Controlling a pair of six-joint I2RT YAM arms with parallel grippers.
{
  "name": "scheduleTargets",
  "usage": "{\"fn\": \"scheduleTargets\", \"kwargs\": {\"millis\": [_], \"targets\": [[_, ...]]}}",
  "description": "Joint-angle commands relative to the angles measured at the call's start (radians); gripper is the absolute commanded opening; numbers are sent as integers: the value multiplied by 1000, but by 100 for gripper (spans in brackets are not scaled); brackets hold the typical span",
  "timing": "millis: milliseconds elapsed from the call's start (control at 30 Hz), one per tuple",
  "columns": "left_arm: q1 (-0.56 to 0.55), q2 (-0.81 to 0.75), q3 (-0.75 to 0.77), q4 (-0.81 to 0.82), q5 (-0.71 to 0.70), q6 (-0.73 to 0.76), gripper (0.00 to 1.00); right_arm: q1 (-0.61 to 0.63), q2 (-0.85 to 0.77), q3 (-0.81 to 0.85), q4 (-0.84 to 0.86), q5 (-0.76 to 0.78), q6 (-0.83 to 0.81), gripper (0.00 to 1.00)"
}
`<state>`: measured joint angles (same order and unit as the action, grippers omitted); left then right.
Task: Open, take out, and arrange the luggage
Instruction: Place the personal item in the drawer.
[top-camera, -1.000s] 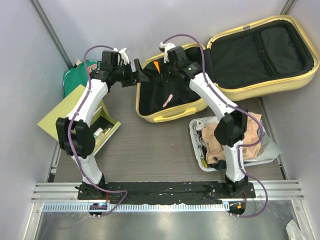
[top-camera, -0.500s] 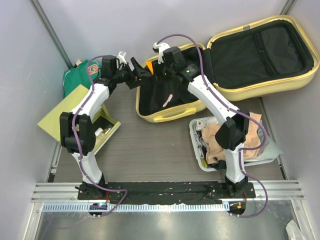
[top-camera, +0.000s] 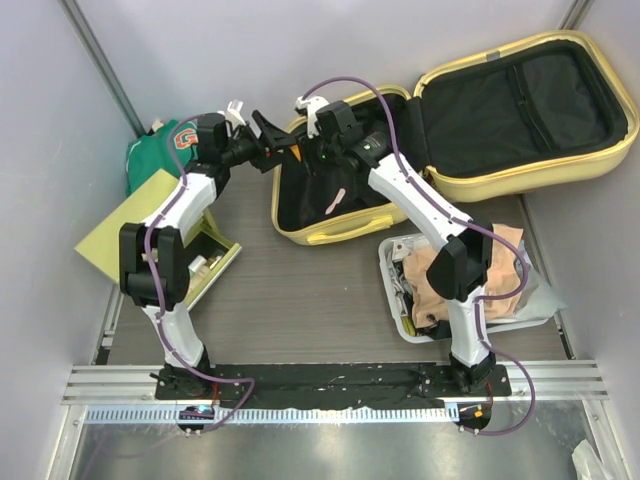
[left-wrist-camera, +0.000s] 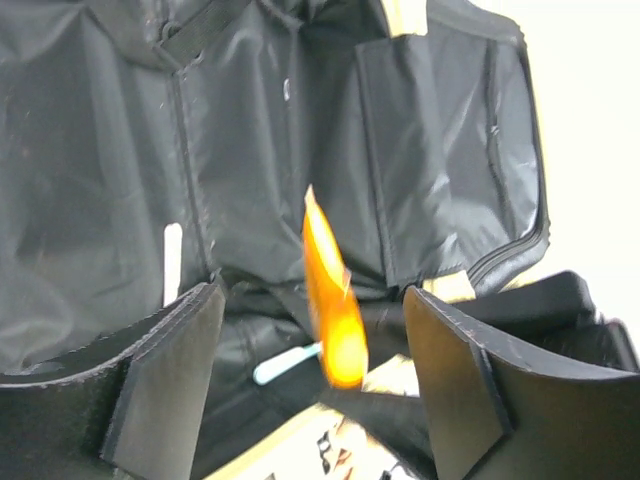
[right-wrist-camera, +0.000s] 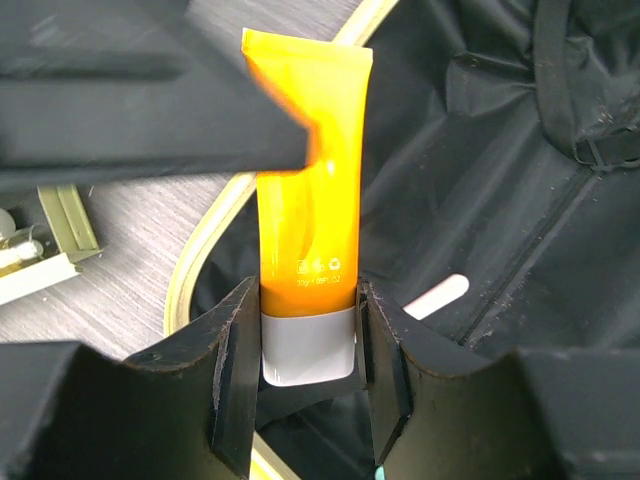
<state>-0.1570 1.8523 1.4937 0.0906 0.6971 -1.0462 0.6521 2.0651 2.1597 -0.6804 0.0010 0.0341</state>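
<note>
Right jaws pinch an orange plastic tube (right-wrist-camera: 308, 170) over the pale yellow hard-shell suitcase (top-camera: 340, 232). Left jaws, wide around it, should close near its crimped end.

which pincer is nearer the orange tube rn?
Right. The right pincer is clamped on the orange tube at its white cap end. The left pincer is open, straddling the tube's crimped end with a gap on each side.
</note>
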Motion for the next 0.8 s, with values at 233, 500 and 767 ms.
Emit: {"fn": "scheduleTargets", "kwargs": {"millis": [233, 500, 767], "targets": [[-30, 47, 63, 77, 42, -34, 38, 30, -19, 26, 27, 46, -54, 28], [0, -5, 53, -87, 47, 113, 13, 29, -16, 5, 47, 105, -71, 61], [70, -83, 195, -811, -171, 674, 13, 3, -94, -55, 123, 279, -99, 81]]}}
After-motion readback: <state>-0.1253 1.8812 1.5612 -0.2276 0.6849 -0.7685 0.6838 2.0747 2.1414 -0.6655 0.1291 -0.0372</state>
